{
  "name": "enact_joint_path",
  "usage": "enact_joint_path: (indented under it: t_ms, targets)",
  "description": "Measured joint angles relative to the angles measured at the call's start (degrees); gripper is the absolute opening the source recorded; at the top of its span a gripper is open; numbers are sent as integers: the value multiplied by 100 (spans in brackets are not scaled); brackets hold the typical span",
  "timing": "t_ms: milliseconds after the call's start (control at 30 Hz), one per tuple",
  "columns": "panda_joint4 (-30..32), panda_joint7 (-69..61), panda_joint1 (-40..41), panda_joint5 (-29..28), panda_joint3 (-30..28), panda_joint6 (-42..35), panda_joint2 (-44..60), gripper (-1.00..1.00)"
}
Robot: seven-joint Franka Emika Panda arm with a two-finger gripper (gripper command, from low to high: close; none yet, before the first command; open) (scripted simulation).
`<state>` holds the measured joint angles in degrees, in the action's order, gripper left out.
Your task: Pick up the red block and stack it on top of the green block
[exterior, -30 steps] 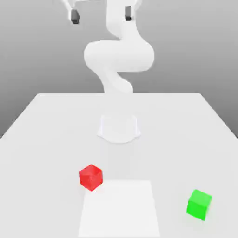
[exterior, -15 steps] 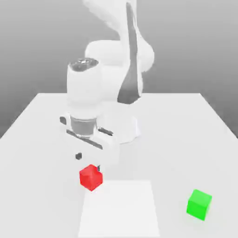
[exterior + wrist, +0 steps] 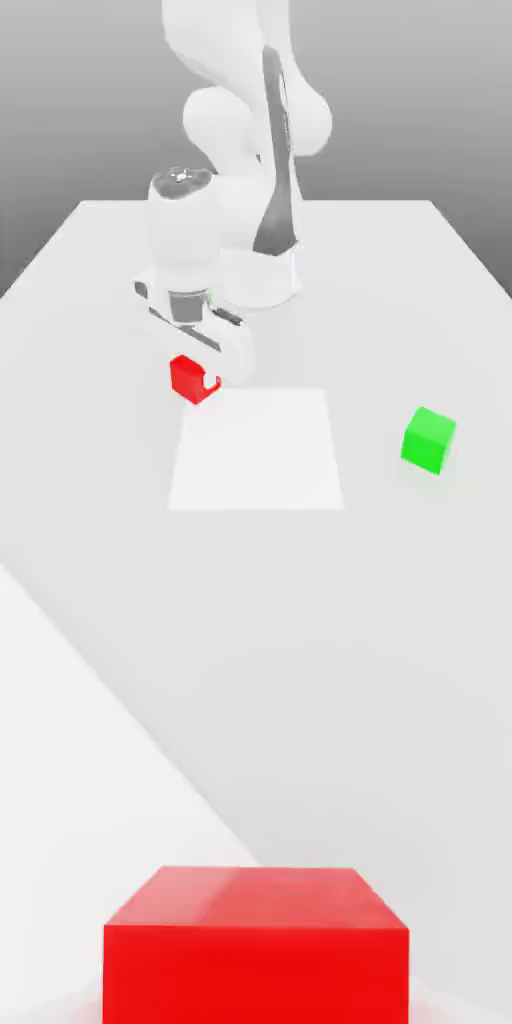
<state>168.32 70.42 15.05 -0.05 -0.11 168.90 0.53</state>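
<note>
I've got the white two-finger pincer pointing down over the solid red cube-shaped block, closed on it, approx. no gap left at the sides. One pale fingertip shows against the block's face toward the ext. view's right. The block is low, at the far corner of the flat white square patch, on the ext. view's left; can't tell if it's touching the pale grey surface. Hand cam has the red block up close, top + one side face visible, w/ the patch's straight edge running diagonally behind it. The bright green cube-shaped block sits on the surface, ext. view's right, well apart from the red one & beside the patch, nothing on top. White arm is bent down from its base at the back.
</note>
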Motion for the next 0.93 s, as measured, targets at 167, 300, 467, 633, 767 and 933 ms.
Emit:
enact_joint_path:
  t_ms: [167, 300, 467, 633, 767, 933]
  targets:
    - [-120, 354, -156, -75, 217, -755, -625, -100]
    - [-717, 1277, -792, -225, 773, -1107, -353, -100]
    - [-1509, 2420, -1699, -325, 1247, -1520, 45, -100]
    - [-2267, 3436, -2577, -313, 1656, -1868, 427, -100]
    - [-2423, 3878, -2782, -705, 1463, -1345, 1115, -100]
    - [-2444, 4028, -2893, -901, 1323, -1062, 1434, 100]
